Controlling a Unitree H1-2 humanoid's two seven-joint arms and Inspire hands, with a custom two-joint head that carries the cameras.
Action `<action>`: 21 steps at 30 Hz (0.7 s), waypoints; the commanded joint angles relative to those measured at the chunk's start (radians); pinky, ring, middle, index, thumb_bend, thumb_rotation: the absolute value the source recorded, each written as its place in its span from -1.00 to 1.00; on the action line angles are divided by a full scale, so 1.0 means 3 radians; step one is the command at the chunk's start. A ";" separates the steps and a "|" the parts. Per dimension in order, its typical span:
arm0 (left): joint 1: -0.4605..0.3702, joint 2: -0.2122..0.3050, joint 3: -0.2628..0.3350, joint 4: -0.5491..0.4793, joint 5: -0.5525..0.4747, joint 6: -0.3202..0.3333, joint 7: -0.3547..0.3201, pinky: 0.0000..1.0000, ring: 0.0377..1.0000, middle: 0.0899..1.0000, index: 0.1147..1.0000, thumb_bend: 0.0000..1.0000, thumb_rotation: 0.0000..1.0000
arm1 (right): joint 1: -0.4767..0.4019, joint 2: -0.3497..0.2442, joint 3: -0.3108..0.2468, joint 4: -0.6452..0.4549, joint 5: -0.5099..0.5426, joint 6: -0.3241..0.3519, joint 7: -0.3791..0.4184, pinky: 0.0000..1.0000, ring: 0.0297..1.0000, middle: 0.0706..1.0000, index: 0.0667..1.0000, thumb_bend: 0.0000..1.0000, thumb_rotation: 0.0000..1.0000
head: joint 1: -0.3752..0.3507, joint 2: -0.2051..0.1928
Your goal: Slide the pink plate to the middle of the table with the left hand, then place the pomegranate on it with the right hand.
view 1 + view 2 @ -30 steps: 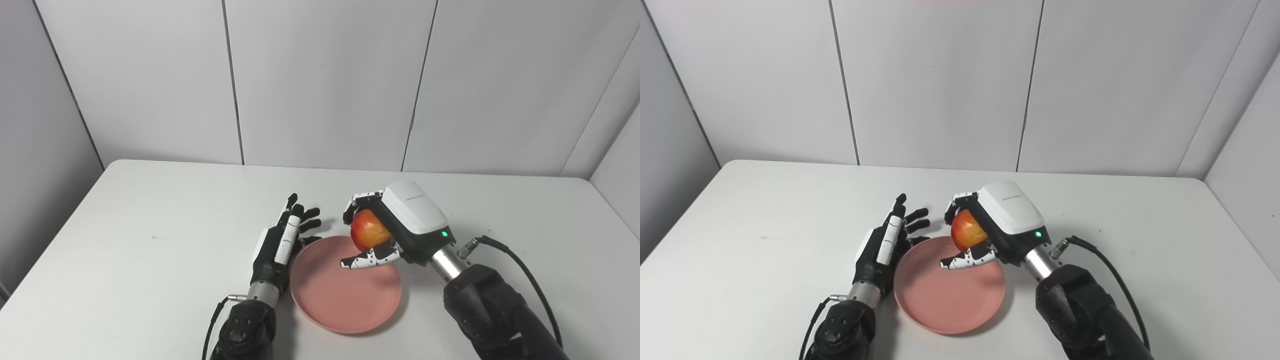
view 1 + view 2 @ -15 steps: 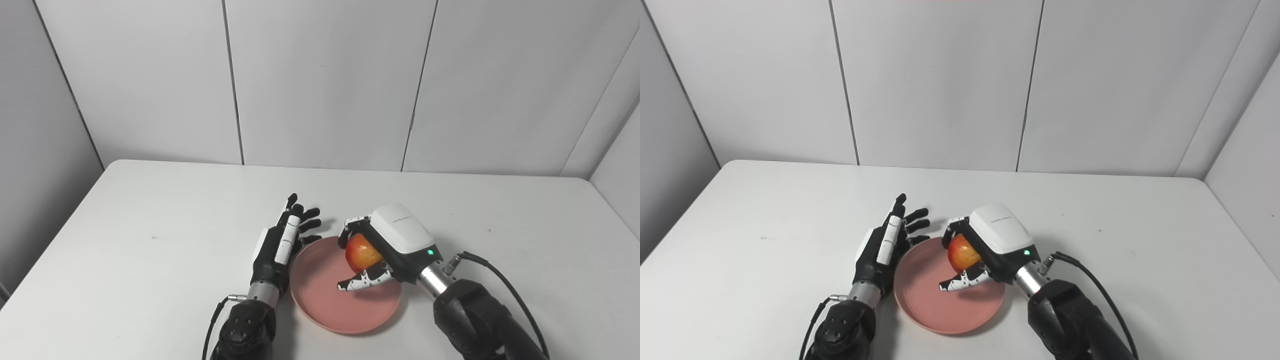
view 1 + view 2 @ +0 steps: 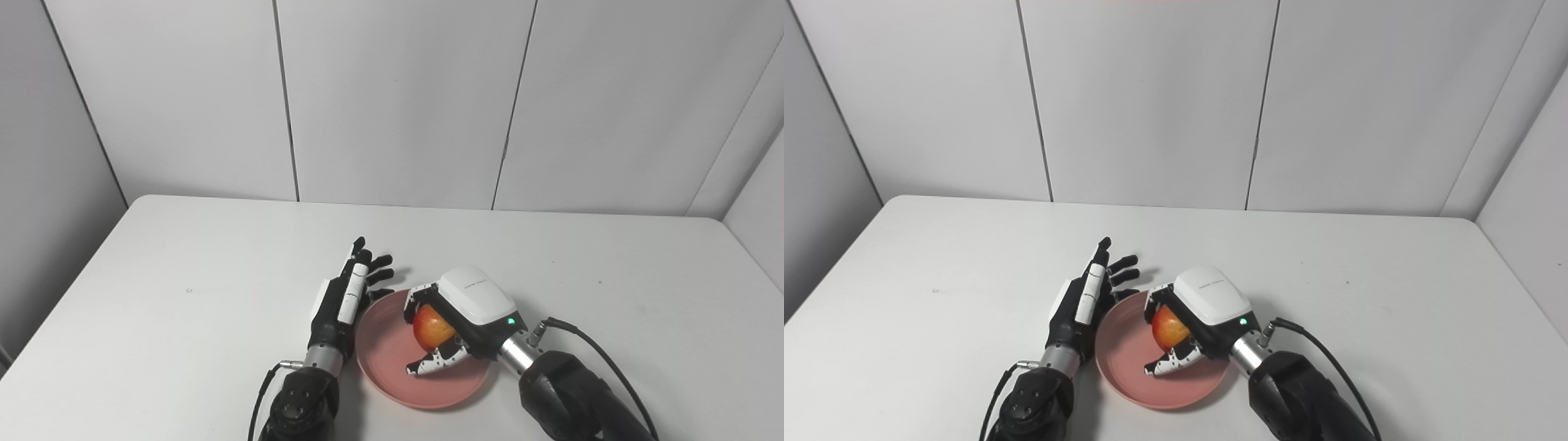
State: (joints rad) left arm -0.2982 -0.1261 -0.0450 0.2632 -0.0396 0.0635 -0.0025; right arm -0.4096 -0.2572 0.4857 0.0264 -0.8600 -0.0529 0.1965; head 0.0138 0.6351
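White surface (image 3: 184, 318) w/ grey wall panels (image 3: 392, 98) behind and at both sides. Pink plate (image 3: 383, 361) lies near the front edge, roughly mid-width. Right robot hand (image 3: 456, 321) is over the plate, fingers and thumb wrapped round the pomegranate (image 3: 430, 326) (red-yellow fruit); thumb tip is low over the plate floor, contact of fruit w/ plate cannot be told. Left robot hand (image 3: 346, 294) stands just beside the plate's left rim, palm edge-on, fingers spread and holding nothing; fingertips (image 3: 381, 261) reach past the plate's far-left rim. Whether it touches the rim cannot be told. Left forearm (image 3: 300, 398) flanks the plate on the left, right forearm (image 3: 569, 398) w/ black cable (image 3: 603, 358) on the right, so both sides of the plate are hemmed in. Open room: far half of the surface, plus wide strips at left and right, are bare; a small dark speck (image 3: 188, 290) lies at left. Plate's near rim sits close to the front edge.
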 commanded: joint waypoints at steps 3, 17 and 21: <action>-0.0045 -0.0031 -0.0016 0.0011 0.0024 0.0050 0.0018 0.35 0.56 0.57 1.00 0.47 0.87 | -0.0164 0.0017 -0.0018 -0.0081 0.0018 -0.0099 0.0008 -0.48 -0.41 -0.27 -0.12 0.03 -0.69 | 0.0006 -0.0004; -0.0046 -0.0038 -0.0026 0.0013 0.0031 0.0026 0.0023 0.20 0.53 0.55 1.00 0.41 0.88 | -0.0145 0.0029 0.0030 -0.0097 -0.0007 -0.0095 0.0059 -0.50 -0.43 -0.28 -0.12 0.02 -0.69 | 0.0012 0.0007; -0.0049 -0.0031 -0.0031 0.0014 0.0048 0.0028 0.0029 0.19 0.53 0.56 1.00 0.41 0.88 | -0.0150 0.0022 0.0037 -0.0102 -0.0030 -0.0087 0.0086 -0.45 -0.35 -0.18 -0.10 0.02 -0.68 | 0.0012 0.0007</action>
State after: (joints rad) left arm -0.2982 -0.1261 -0.0491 0.2635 -0.0327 0.0625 0.0021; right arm -0.4096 -0.2544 0.5057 0.0249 -0.8666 -0.0553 0.2319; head 0.0169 0.6381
